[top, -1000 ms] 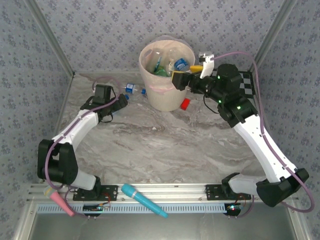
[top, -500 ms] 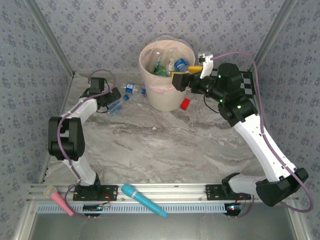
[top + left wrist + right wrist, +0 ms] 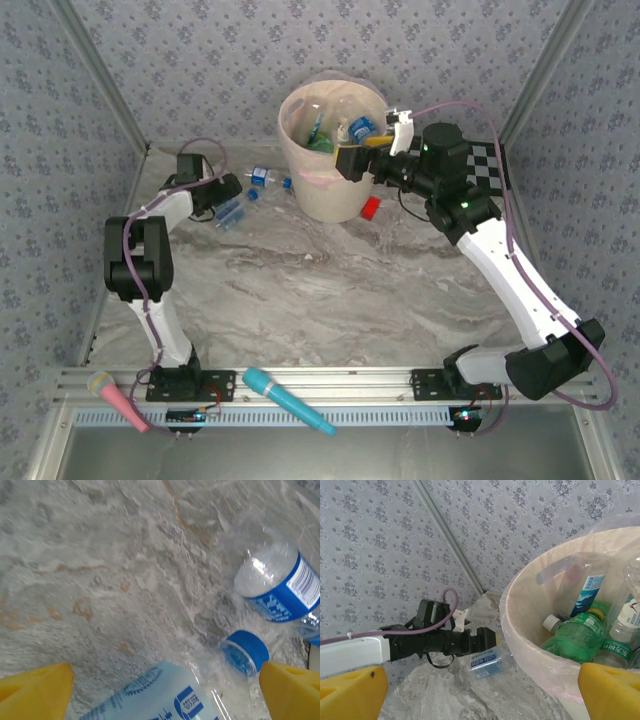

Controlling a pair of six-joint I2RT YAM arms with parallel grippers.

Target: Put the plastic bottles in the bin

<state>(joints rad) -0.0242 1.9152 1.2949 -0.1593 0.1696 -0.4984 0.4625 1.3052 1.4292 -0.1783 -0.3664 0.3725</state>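
Plastic bottles [image 3: 232, 211], two small clear ones with blue labels, lie on their sides on the grey marbled counter [image 3: 300, 290], left of the large round pale peach bin [image 3: 325, 200]. The nearer clear bottle [image 3: 160, 700] lies between my left fingers [image 3: 35, 690], its blue cap [image 3: 244, 651] close to the right-hand one. These yellow fingers stand wide apart, and a strip of counter shows between the left-hand finger and the bottle. The second clear bottle [image 3: 277, 587] lies just past that cap, outside my left fingers; from above it sits between the first bottle and the bin's wall.

My right fingers [image 3: 350, 692] are spread wide too, with nothing between them, held at the right side of the bin's rim. Inside the bin, within the thin clear liner [image 3: 520, 645] draped over its rim, a green bottle [image 3: 572, 637] lies among more clear blue-labelled ones. A small red block [image 3: 370, 208] sits on the counter just beside the bin's base. At the near edge, a blue microphone-shaped wand [image 3: 290, 400] and a pink microphone-shaped wand [image 3: 118, 398] lie well apart from the bottles
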